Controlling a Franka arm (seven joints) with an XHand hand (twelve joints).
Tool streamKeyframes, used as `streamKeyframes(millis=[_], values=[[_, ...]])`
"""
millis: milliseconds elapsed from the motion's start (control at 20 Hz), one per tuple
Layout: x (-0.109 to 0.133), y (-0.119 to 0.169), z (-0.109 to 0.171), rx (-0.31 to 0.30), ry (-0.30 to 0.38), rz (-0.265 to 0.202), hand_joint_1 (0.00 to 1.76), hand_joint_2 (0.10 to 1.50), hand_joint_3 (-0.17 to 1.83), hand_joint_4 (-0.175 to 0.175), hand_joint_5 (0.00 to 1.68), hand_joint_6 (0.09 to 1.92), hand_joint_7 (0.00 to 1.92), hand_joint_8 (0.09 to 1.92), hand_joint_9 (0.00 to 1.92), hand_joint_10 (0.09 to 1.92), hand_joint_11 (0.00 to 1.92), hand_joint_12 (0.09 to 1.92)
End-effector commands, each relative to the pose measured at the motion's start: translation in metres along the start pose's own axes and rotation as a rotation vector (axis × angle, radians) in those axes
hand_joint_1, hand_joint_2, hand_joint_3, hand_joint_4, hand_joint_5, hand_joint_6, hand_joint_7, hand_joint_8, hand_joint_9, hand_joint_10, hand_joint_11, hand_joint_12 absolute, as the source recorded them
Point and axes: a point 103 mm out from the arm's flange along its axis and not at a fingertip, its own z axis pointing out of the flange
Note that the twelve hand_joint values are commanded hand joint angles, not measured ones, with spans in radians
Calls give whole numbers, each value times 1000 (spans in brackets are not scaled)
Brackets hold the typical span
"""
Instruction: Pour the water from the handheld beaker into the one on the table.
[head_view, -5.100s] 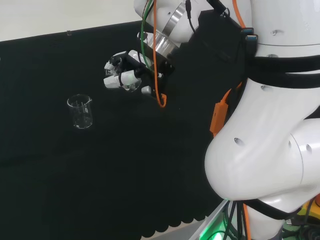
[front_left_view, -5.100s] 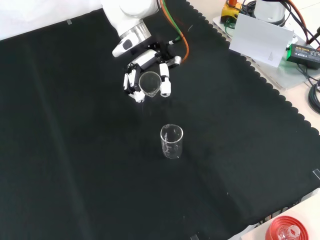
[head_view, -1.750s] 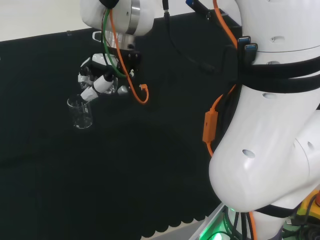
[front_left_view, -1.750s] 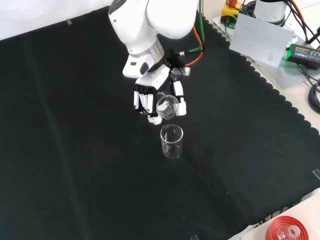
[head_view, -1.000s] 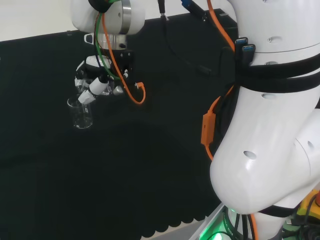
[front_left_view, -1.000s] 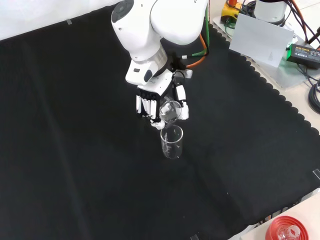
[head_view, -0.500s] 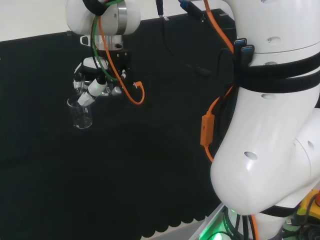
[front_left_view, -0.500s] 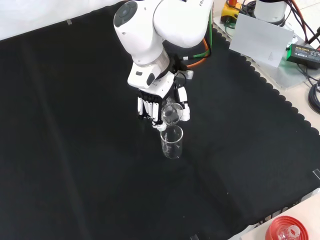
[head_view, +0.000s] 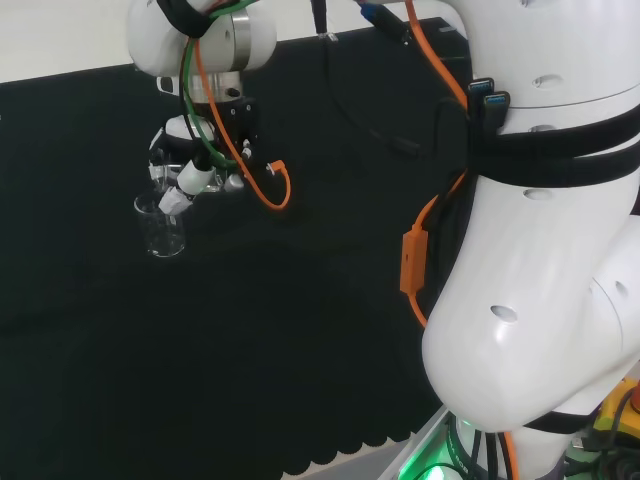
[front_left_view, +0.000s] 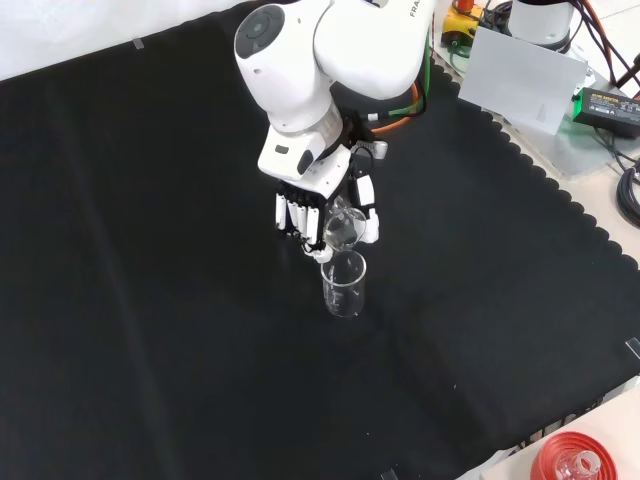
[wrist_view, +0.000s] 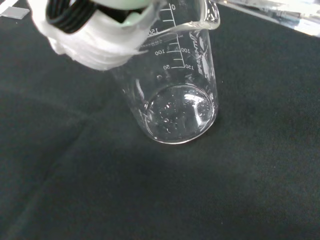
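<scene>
The hand (front_left_view: 318, 212) is gripping a small glass beaker (front_left_view: 342, 224), tipping it over the bigger beaker (front_left_view: 343, 284) that is standing on the desk (front_left_view: 150, 300), right under it.

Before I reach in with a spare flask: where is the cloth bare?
Bare cloth lies left of and below the table beaker in the front view. It is crowded just above that beaker, where the hand tilts the held beaker.
</scene>
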Motion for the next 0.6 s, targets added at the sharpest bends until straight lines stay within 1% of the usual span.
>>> streamKeyframes(millis=[50,350,600], values=[[1,1,1,10,-22,4,1081,1025,2,175,1181,697,1414,142,1242,231,803,1096],[4,1,2,20,-68,8,1081,1025,2,175,1180,699,1415,140,1243,228,804,1094],[4,2,1,30,-89,15,1081,1025,2,175,1179,700,1416,139,1244,226,805,1093]])
